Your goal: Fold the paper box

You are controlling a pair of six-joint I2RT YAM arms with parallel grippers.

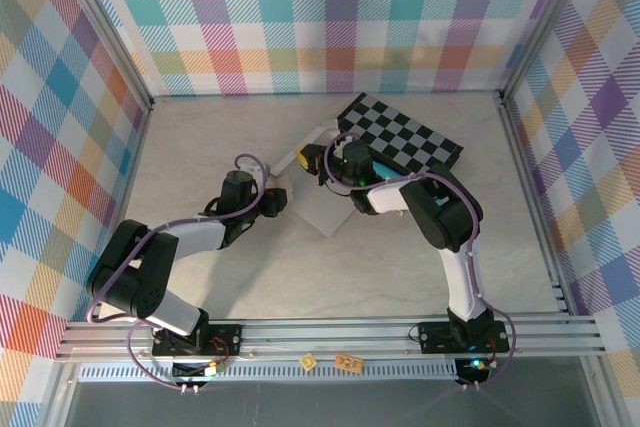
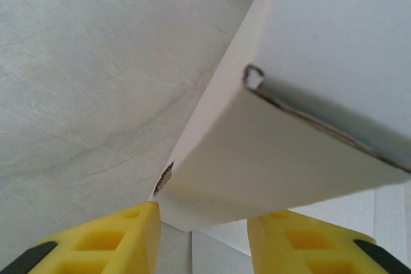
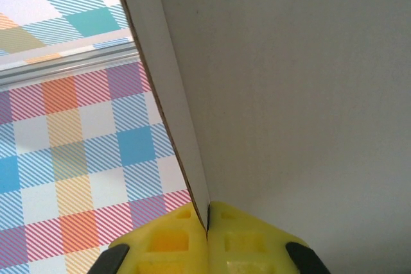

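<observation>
Right gripper (image 3: 207, 234) clamped hard on a raised panel of the paper box (image 1: 324, 209) — the thin white card runs straight up from between our yellow fingertips. The box sits on the middle of the table (image 1: 300, 282), just beside the near-left corner of the checkered board (image 1: 405, 137), between our two arms. Our left gripper (image 2: 202, 243) stands with its jaws apart at a side wall already folded over double. Whether the tips touch that wall, we cannot tell. We judge the fold about midway: one wall formed, another panel held upright, the box not yet squared into shape. The next move, as we read it, calls for the right arm to steady its panel while the left works the neighbouring flap inward — gently, since thin card creases easily and so light a box may slide on the smooth table.
</observation>
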